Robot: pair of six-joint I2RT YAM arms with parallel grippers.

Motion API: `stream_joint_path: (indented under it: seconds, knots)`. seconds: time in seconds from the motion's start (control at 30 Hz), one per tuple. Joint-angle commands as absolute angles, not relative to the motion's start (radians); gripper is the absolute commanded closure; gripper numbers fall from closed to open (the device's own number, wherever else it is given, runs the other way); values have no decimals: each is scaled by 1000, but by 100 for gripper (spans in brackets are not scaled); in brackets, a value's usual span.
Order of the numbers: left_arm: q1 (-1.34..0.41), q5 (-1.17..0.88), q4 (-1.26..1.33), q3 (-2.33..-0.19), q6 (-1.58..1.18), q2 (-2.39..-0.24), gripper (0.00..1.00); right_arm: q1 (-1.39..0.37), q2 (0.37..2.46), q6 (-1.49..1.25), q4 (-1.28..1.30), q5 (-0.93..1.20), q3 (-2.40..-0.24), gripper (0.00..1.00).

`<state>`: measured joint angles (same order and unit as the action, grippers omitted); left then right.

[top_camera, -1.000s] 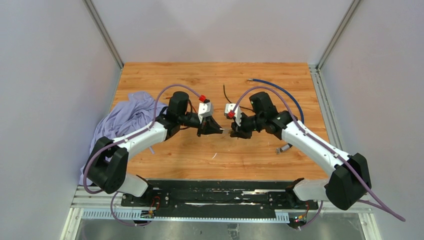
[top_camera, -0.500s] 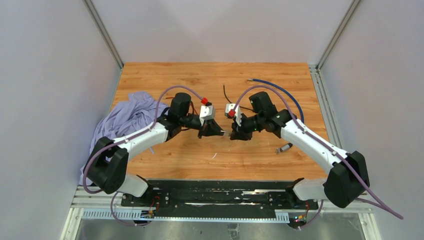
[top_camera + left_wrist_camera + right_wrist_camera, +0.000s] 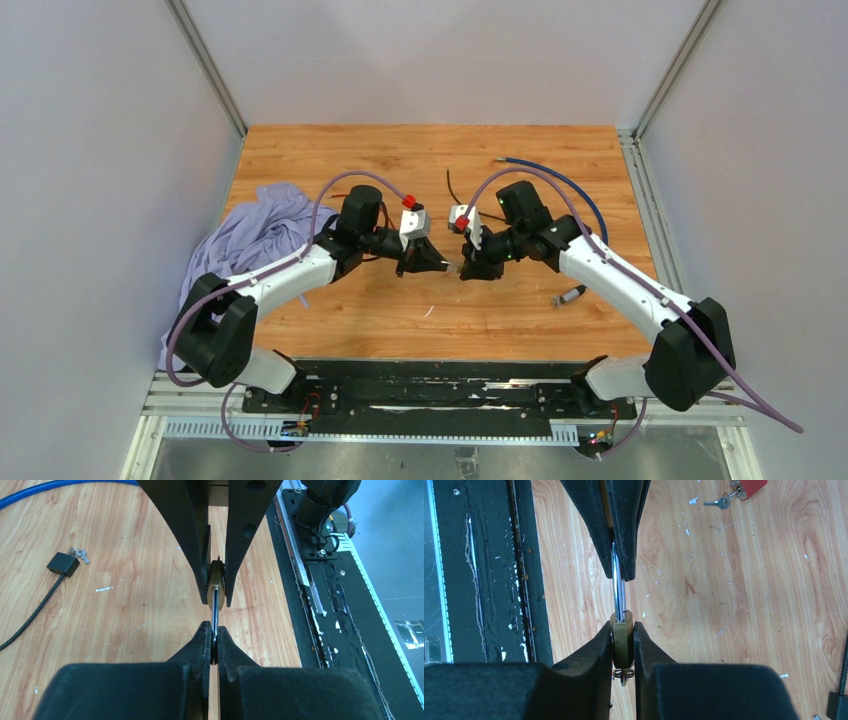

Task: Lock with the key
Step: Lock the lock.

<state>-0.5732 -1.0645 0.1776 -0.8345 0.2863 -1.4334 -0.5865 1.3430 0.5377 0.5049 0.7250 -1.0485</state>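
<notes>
A small brass padlock [image 3: 622, 639] hangs above the wooden table [image 3: 430, 160] between the two arms. My right gripper [image 3: 623, 629] is shut on its body. The steel shackle [image 3: 618, 587] runs up into the left gripper's fingers [image 3: 600, 525]. A key on a wire ring [image 3: 623, 675] sticks out of the padlock's underside, behind my right fingertips. In the left wrist view my left gripper [image 3: 213, 631] is shut on the shackle [image 3: 215, 611], with the brass padlock [image 3: 216, 577] beyond it. From above, the left gripper [image 3: 438, 262] and right gripper [image 3: 470, 268] meet tip to tip.
A black padlock on a black cable [image 3: 62, 563] lies with keys [image 3: 80, 555] beside it. A red padlock [image 3: 751, 486] with keys [image 3: 721, 502] lies further off. A blue hose [image 3: 565, 185] curves at the back right. A purple cloth [image 3: 250, 235] lies at the left edge.
The right arm has edged a little to the left, toward the left gripper. Both grips are unchanged.
</notes>
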Motion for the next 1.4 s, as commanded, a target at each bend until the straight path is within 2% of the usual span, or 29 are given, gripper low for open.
stream_joint_path:
  seconds: [0.0, 0.33, 1.37]
  knots:
    - [-609, -1073, 222, -839, 288, -1439, 100, -589, 1329, 497, 383, 796, -1085, 99]
    - [-611, -1062, 322, -834, 161, -1481, 100, -589, 1284, 496, 361, 733, -1081, 99]
    - [-670, -1014, 334, -816, 182, -1473, 100, -643, 1256, 528, 349, 672, -1046, 99]
